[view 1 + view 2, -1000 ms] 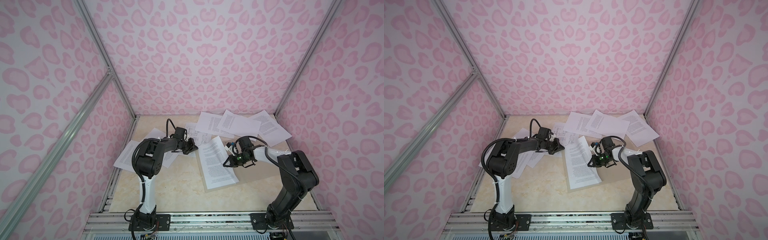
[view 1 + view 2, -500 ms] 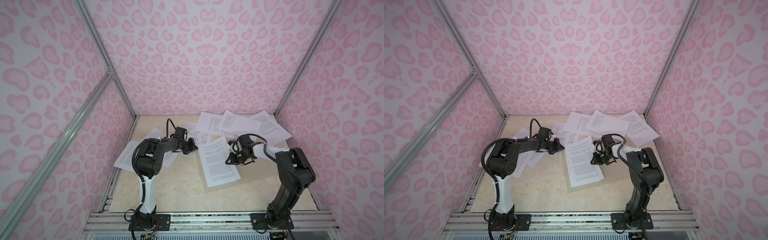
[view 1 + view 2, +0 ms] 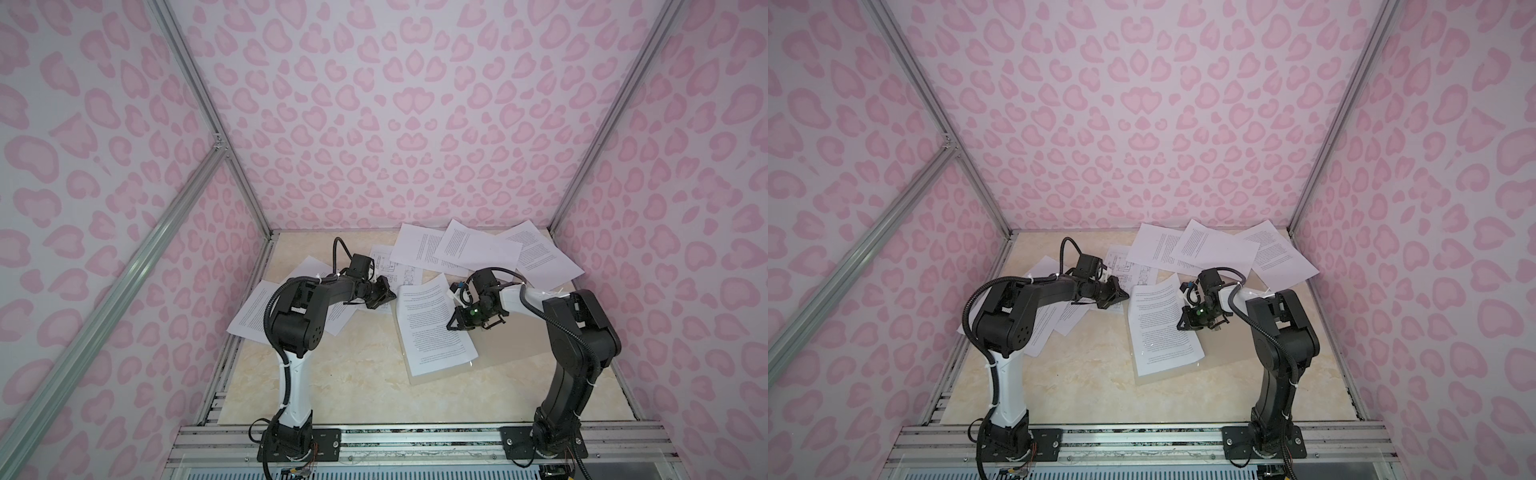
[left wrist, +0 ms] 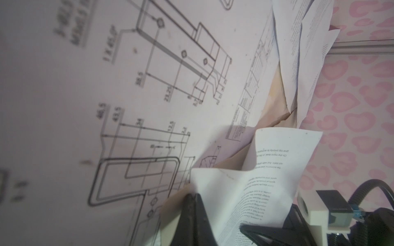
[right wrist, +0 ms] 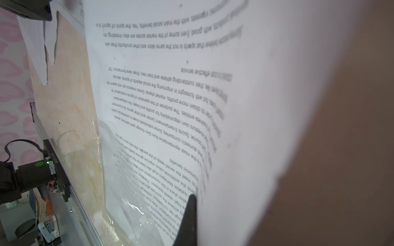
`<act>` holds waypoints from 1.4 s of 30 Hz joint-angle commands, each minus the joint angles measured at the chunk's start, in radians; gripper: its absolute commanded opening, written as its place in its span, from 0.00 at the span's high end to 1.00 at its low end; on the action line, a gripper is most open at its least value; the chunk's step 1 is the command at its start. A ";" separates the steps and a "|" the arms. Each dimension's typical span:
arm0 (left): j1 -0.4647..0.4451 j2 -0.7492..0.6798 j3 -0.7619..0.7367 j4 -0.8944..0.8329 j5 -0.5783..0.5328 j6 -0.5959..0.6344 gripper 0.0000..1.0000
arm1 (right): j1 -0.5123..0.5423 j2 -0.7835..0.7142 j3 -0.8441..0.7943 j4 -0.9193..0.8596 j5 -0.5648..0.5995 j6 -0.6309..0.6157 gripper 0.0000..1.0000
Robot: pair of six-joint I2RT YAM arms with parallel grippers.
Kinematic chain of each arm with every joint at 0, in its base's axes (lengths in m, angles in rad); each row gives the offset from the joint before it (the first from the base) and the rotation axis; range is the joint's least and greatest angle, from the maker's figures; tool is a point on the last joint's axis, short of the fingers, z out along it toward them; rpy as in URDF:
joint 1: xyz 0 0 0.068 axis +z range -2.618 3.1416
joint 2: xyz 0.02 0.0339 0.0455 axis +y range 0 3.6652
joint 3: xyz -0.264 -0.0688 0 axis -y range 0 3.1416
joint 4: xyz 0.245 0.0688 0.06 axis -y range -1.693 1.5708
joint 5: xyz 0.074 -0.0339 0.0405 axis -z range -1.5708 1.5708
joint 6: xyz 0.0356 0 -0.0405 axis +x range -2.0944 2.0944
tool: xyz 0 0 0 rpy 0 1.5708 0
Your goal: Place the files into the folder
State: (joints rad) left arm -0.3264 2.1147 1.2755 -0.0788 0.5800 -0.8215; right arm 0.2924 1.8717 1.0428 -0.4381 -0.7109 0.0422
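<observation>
Pink-spotted walls, beige table. Folder open just right of table's centre. One sheet lies partly on it, right gripper pinching sheet's edge. Left gripper pressed together at sheet's far corner, hold unclear. Other files scattered along far and left edges: most work left.

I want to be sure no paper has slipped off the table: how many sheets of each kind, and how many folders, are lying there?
Text sheets: 6, as far as the overlaps let me tell
Drawing sheet: 1
Folder: 1
Total: 8
</observation>
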 commanded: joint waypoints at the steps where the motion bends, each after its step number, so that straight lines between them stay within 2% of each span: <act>1: 0.002 0.010 -0.010 -0.141 -0.112 0.001 0.96 | 0.004 0.010 -0.003 -0.059 0.034 -0.025 1.00; 21: 0.005 0.022 0.013 -0.132 -0.088 -0.004 0.96 | 0.014 -0.062 -0.025 -0.171 0.145 -0.066 1.00; 34: 0.004 0.010 0.048 -0.112 -0.037 -0.013 0.94 | 0.062 -0.007 0.021 -0.144 0.097 -0.067 1.00; 42: 0.003 -0.051 0.137 -0.117 0.027 -0.009 0.78 | 0.043 0.005 0.022 -0.126 0.099 -0.047 1.00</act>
State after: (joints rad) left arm -0.3248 2.1143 1.3876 -0.1764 0.5842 -0.8364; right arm 0.3470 1.8622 1.0679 -0.5644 -0.6456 -0.0170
